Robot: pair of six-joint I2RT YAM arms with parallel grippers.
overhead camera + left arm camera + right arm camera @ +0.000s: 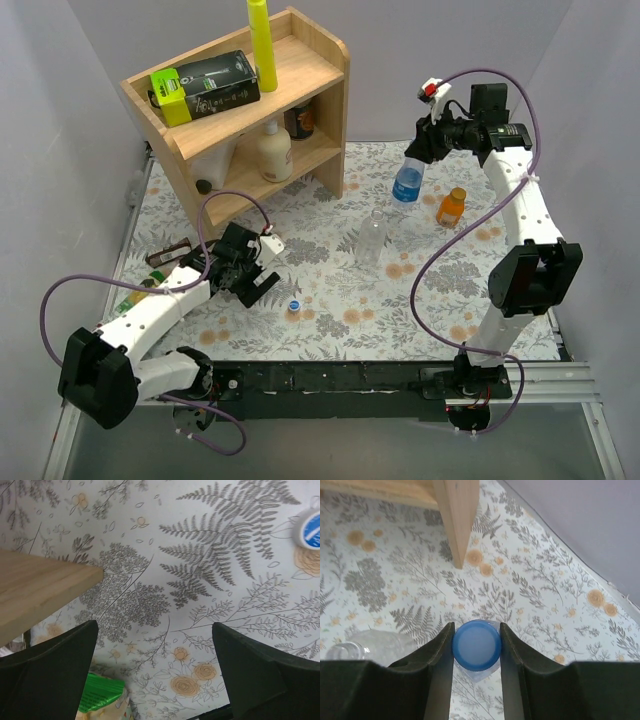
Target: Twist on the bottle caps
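Note:
My right gripper [414,155] is shut on the blue cap [476,645], which sits on top of the clear bottle with the blue label [407,184]; the bottle hangs tilted under it at the back right of the mat. In the right wrist view the fingers [437,652] press both sides of the cap. The short orange bottle [451,207] stands just right of it. The clear unlabelled bottle [372,238] stands mid-mat and shows in the right wrist view [367,645]. A white-and-blue cap [295,306] lies on the mat, also in the left wrist view [311,527]. My left gripper [256,276] is open and empty, left of that cap.
A wooden shelf [300,75] stands at the back left with a yellow tube [262,40], a green-black box [205,87] and a cream lotion bottle [275,152]. Its leg [40,587] is close to my left gripper. A green packet [102,692] lies beneath it.

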